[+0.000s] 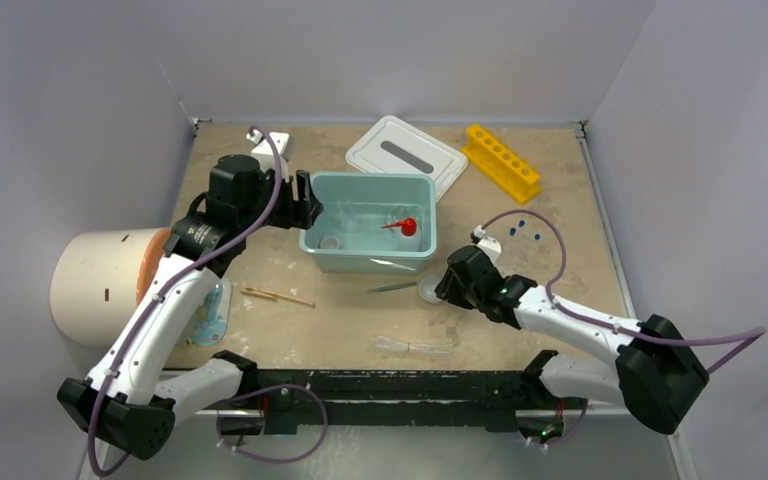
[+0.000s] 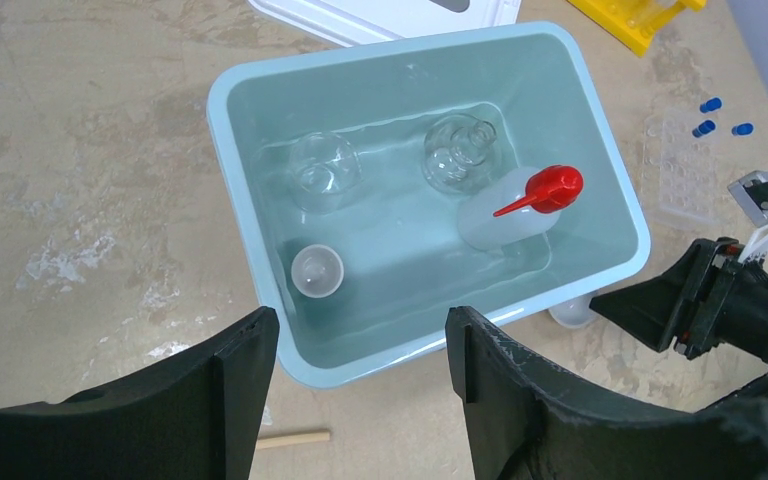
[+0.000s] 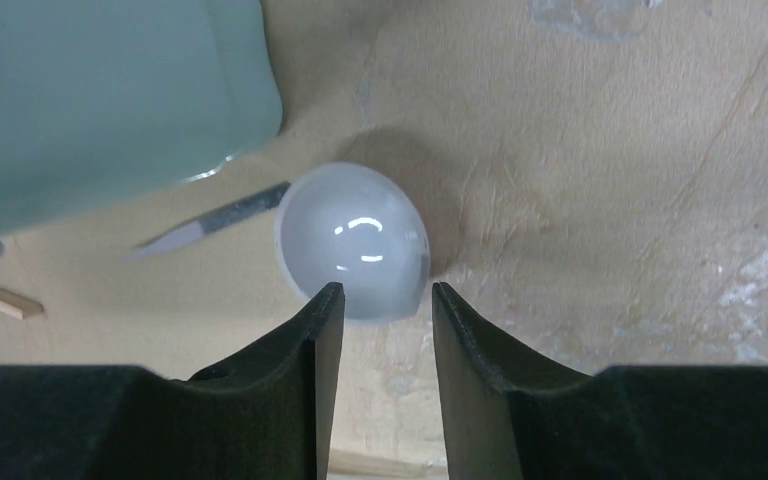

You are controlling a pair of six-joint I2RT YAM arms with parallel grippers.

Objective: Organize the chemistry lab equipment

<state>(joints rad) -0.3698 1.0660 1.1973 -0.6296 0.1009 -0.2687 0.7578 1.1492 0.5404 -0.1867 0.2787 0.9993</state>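
A teal tub (image 1: 369, 236) is being shown open at the centre of the top view, with its white lid (image 1: 408, 155) lying flat just behind it. Inside the tub, a clear squeeze bottle with a red nozzle (image 2: 520, 205) is standing upright at the right, two clear glass flasks (image 2: 325, 170) are being held toward the far wall, and a tiny white bowl (image 2: 317, 271) is being held at the near left.

The left gripper (image 2: 360, 345) is being positioned above the tub's left rim with its fingers spread apart and nothing between them. The right gripper (image 3: 380, 305) is being positioned over a second white bowl (image 3: 355, 240), which is resting on the counter (image 1: 340, 320) just right of the tub's near corner; its fingers are parted, and contact with the bowl cannot be told.

Metal tweezers (image 1: 392, 288) are lying beside that bowl. Wooden sticks (image 1: 277, 296) are lying at centre left, clear tubes (image 1: 415, 347) at lower centre, blue pieces (image 1: 526, 228) at right and a yellow rack (image 1: 501, 161) at upper right. A cream cylinder (image 1: 100, 285) is lying at the left edge. Grey walls are enclosing the beige counter.
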